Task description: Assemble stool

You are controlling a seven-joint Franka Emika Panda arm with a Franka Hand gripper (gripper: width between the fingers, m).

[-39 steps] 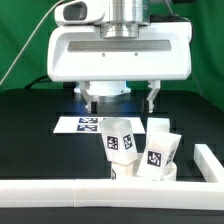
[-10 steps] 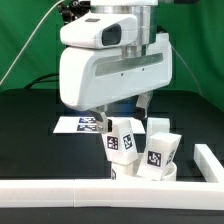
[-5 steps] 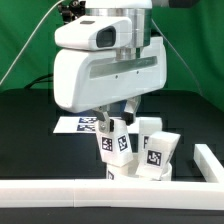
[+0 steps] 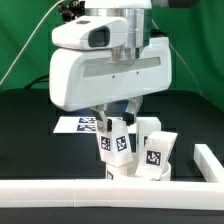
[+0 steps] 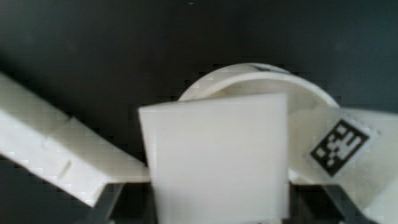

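Observation:
Three white tagged legs stand together on the round white seat (image 4: 150, 176) at the front of the table. My gripper (image 4: 118, 118) has come down over the exterior view's left leg (image 4: 118, 144), with one finger on each side, and is shut on it. That leg leans a little. The other two legs (image 4: 156, 153) (image 4: 150, 127) stand just to the exterior view's right of it. In the wrist view the held leg (image 5: 215, 150) fills the space between the fingers of my gripper (image 5: 215, 206). The seat's rim (image 5: 267, 78) and another tagged leg (image 5: 345, 145) show behind it.
The long white L-shaped rail (image 4: 60, 192) runs along the front and turns up at the exterior view's right (image 4: 210, 160), close to the seat. It also shows in the wrist view (image 5: 50, 135). The marker board (image 4: 72, 125) lies behind the legs. The table top is black.
My gripper has turned, come down from above the legs and closed round the exterior view's left leg. That leg shifted and tilted slightly to the exterior view's left.

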